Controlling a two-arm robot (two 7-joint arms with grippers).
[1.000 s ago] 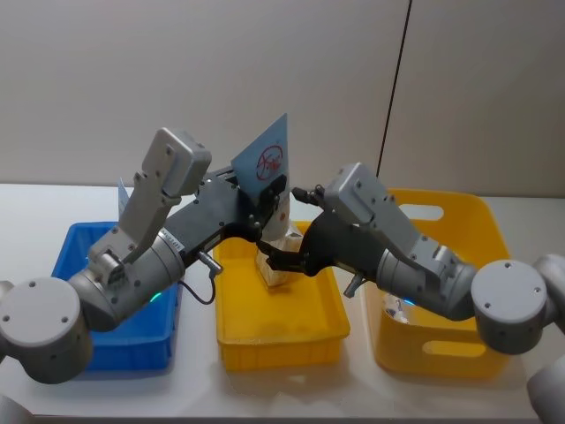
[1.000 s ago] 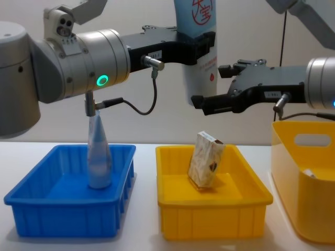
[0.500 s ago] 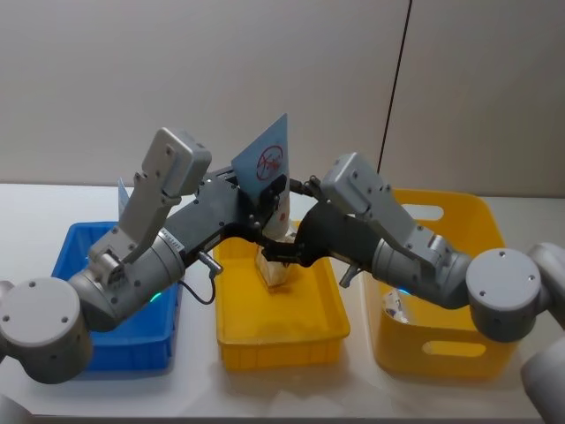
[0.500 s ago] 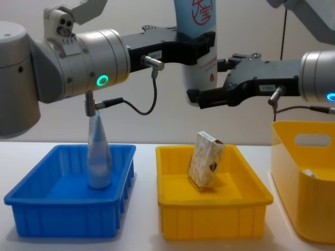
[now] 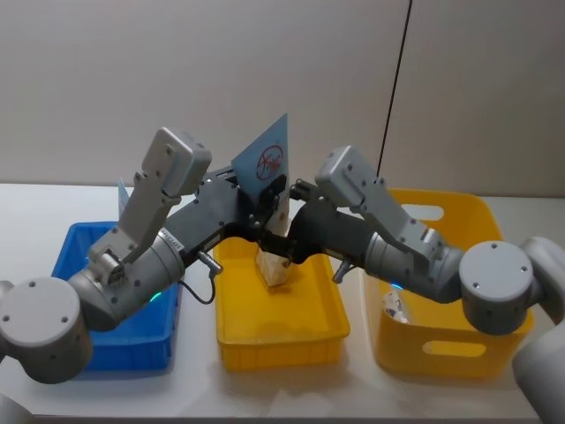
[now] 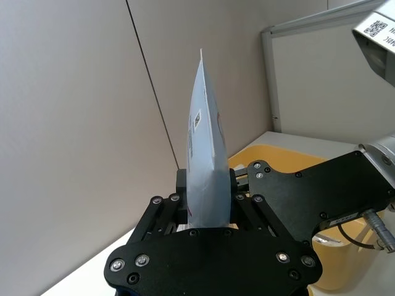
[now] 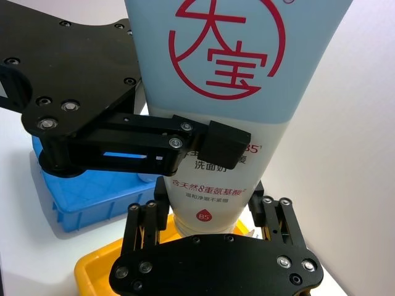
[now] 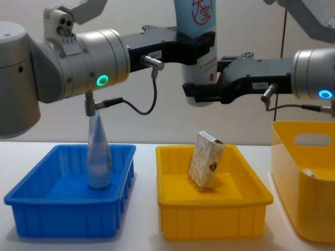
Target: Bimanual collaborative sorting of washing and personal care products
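A tall pale-blue tube [image 8: 194, 21] with a red circular logo stands upright in the air above the middle yellow tray [image 8: 209, 219]. My left gripper [image 8: 196, 47] is shut on its middle. My right gripper [image 8: 201, 93] has come in from the right and sits open around the tube's lower cap end [image 7: 207, 209], a finger [image 7: 159, 213] on each side. A beige marbled pack [image 8: 205, 159] leans upright inside the yellow tray. A clear tapered bottle [image 8: 98, 151] stands in the blue tray [image 8: 68, 219].
A deep yellow bin [image 8: 303, 157] stands at the right with a white item [image 5: 395, 309] lying in it. The three containers sit side by side on the white table [image 5: 26, 208], and a plain wall is behind them.
My right gripper moved left toward the tube and now straddles its lower end. The left gripper and the tube have stayed still.
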